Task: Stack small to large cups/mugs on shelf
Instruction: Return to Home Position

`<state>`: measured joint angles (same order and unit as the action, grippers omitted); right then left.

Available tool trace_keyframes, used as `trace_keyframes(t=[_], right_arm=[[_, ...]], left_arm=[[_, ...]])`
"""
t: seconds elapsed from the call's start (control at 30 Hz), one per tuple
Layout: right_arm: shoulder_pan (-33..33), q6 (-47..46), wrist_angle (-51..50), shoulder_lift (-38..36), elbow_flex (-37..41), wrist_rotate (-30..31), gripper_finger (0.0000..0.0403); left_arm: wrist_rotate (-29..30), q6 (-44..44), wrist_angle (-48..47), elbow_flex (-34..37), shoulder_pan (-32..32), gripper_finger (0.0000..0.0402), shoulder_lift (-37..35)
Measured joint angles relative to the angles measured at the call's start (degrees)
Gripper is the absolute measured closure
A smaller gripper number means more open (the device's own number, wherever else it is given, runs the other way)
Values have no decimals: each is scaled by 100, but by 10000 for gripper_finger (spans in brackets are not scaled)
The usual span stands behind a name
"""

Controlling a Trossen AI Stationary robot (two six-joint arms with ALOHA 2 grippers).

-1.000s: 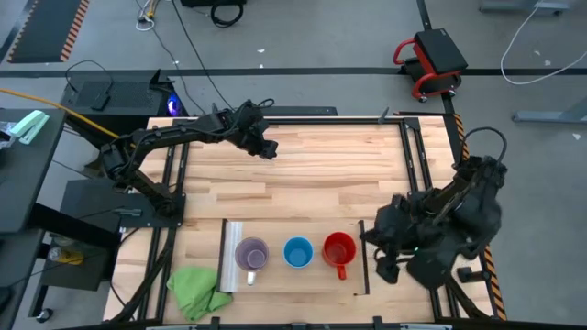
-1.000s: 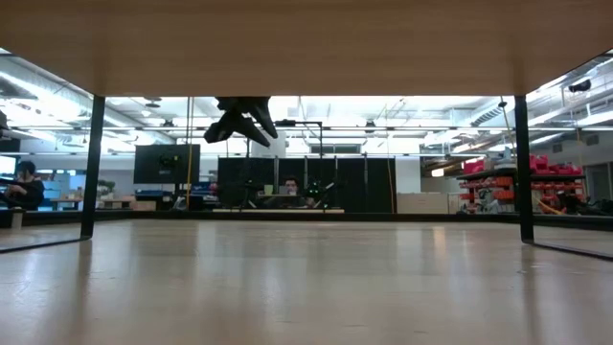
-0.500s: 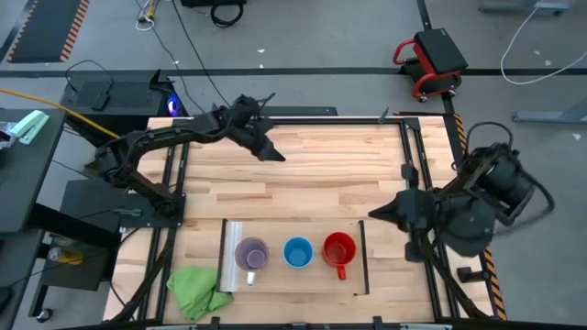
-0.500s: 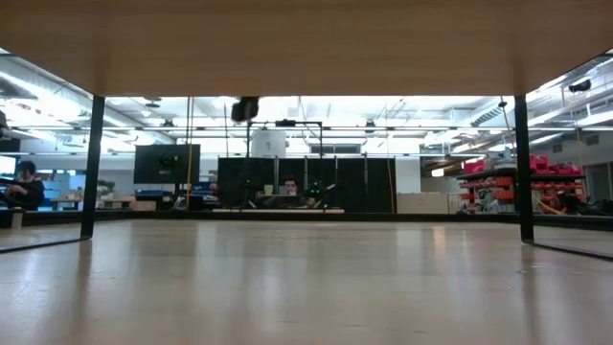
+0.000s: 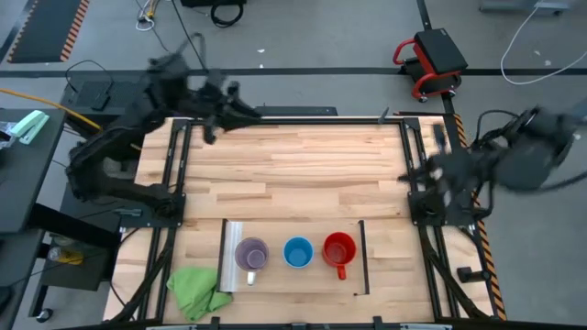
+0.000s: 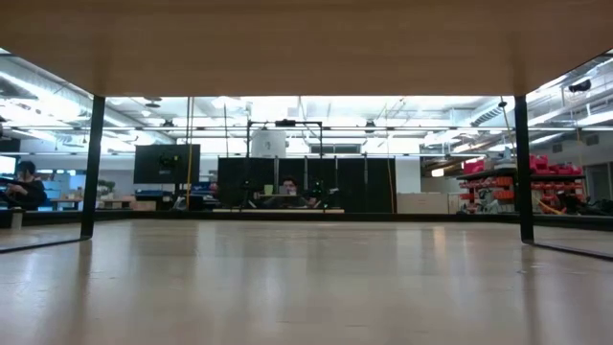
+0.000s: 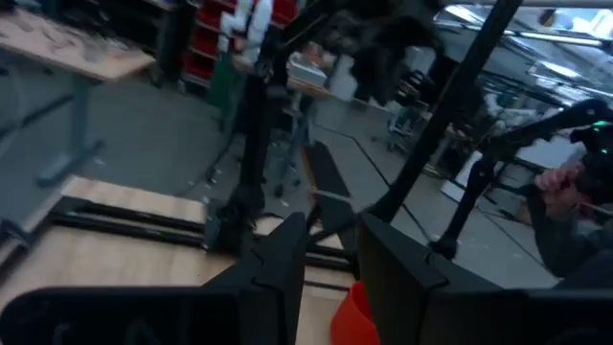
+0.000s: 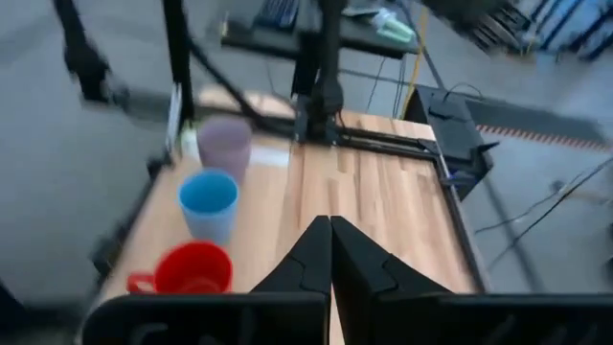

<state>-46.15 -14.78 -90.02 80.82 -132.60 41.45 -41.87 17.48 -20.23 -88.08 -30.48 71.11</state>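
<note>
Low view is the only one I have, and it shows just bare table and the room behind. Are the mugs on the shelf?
Observer: Yes. From above, the purple mug, blue mug and red mug stand side by side on the shelf, not nested.
Operator: Is any gripper holding one?
Observer: No. The left gripper is open, at the far edge of the table, left side.
Operator: And the right one?
Observer: The right gripper is shut and empty, by the table's right edge.

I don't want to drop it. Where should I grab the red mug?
I'd pinch the red mug by its wall from straight above, on the side away from the blue mug. It stands upright, mouth open, its handle sticking toward the near edge of the table.
</note>
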Motion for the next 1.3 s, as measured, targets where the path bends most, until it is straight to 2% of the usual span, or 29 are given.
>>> trace_keyframes(t=[0.17,0.3,0.57,0.67,0.77,1.0,1.13,1.3], right_arm=[[-23,-1013,2,-817,-2,-16,394],[-120,-1044,48,-1338,12,-11,394],[-129,-1218,207,-1933,131,4,394],[-129,-1402,250,-2138,465,7,394],[-129,-1453,739,-2383,1120,8,394],[-129,-962,2935,-3414,3542,-230,394],[-128,-681,4545,-4347,5105,-462,394],[-127,4,6527,-5524,6735,-1183,394]], left_arm=[[309,-132,-676,-367,-4,296,-364],[313,-190,-1050,-324,-2,296,-629],[359,-297,-1343,251,152,296,-1201],[765,-276,-1329,640,278,296,-1614],[1075,-104,-1071,1169,349,296,-2145],[1054,447,401,2556,485,296,-3354],[1060,591,586,3064,583,296,-3708],[1054,738,689,3305,674,296,-3820]])
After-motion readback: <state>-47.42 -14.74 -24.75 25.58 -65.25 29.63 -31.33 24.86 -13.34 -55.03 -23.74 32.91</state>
